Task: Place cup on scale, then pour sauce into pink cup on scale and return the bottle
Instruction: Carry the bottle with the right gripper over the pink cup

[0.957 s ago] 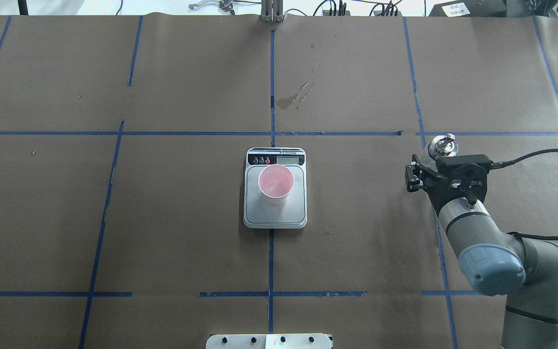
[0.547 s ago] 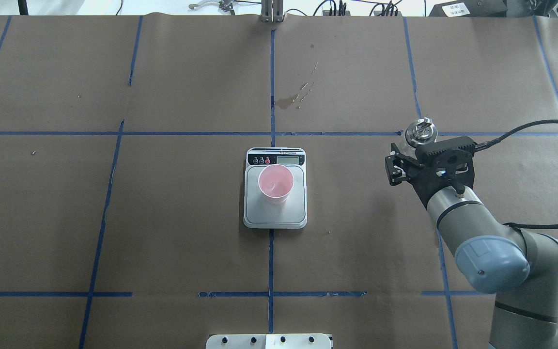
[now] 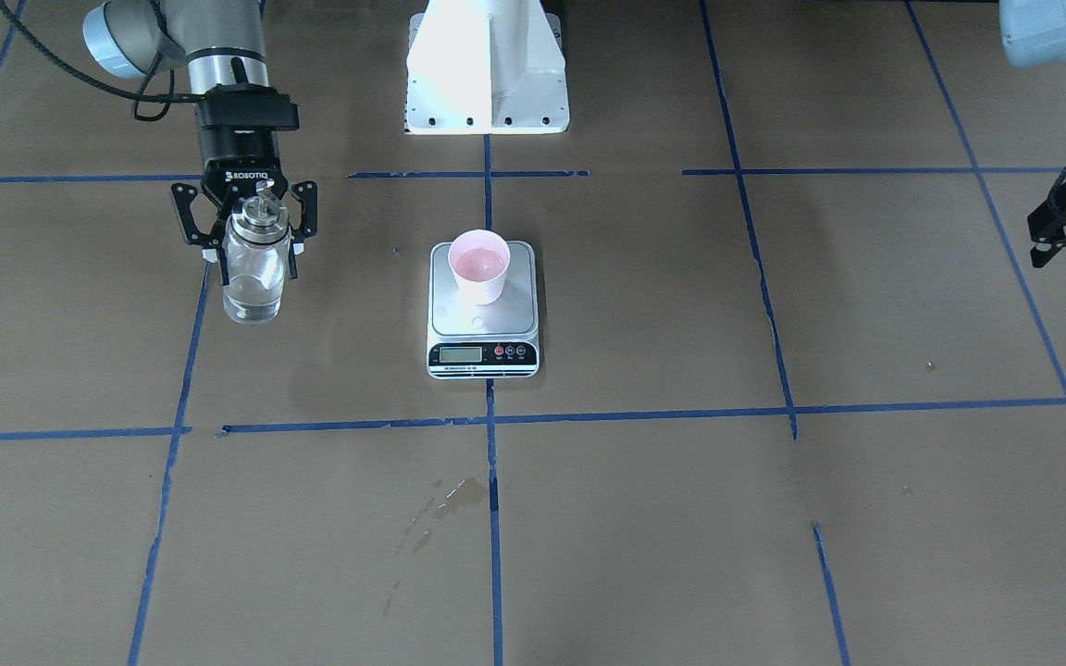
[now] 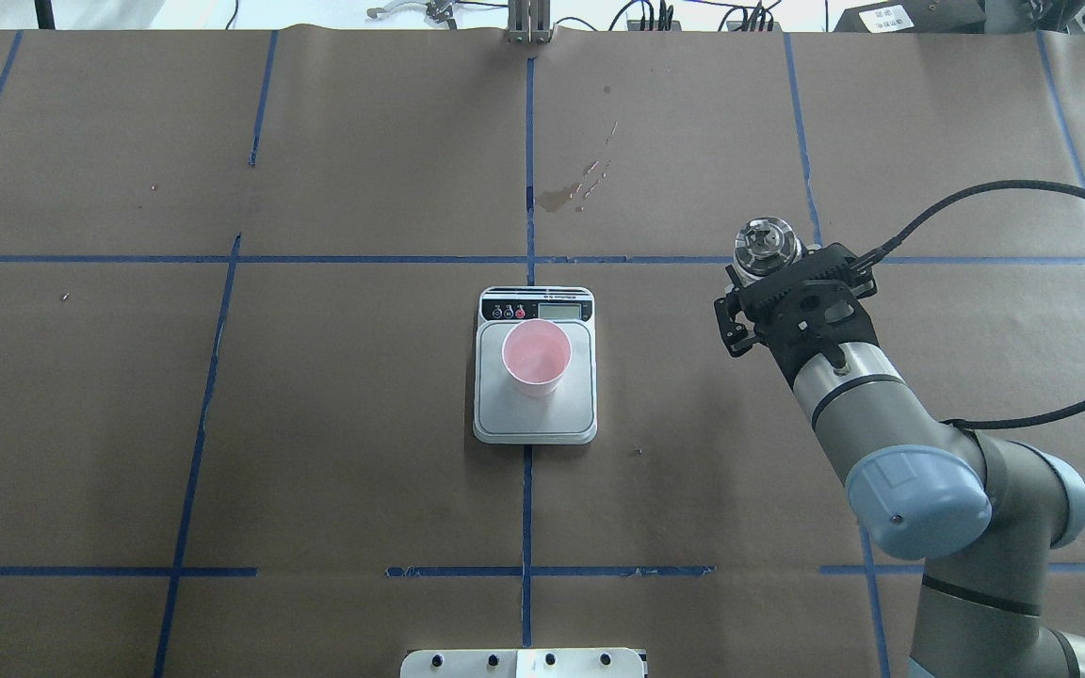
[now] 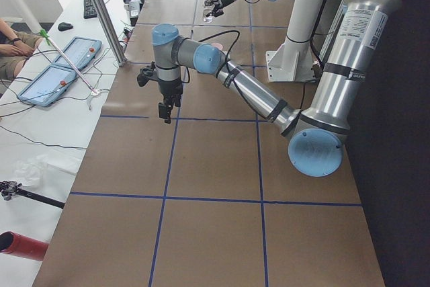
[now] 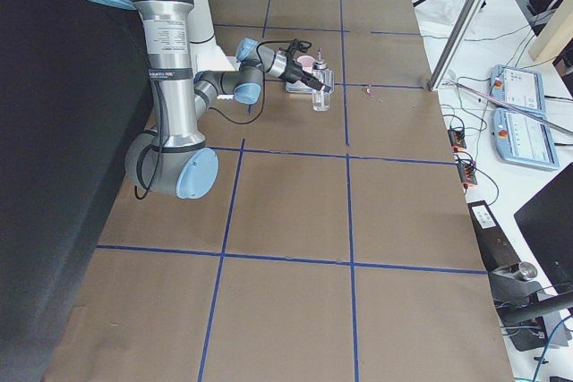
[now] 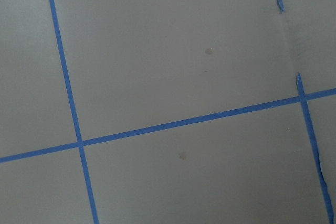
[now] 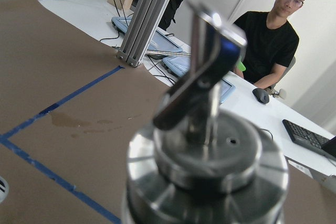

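I have my right gripper (image 3: 251, 252) clamped on the upright bottle (image 3: 255, 282), toward the desk's right edge. The cup (image 3: 478, 268) stands on the scale (image 3: 487, 321) mid-desk, with taped paper (image 3: 357, 305) under the scale. The left gripper (image 3: 1063, 222) is open.

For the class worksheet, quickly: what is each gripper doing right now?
Left gripper: open.
Right gripper: closed on the small clear glass bottle with silver pour-spout cap.

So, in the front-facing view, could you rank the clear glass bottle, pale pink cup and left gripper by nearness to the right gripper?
1. Clear glass bottle, in the right gripper.
2. Pale pink cup, on the scale.
3. Left gripper, view's right.
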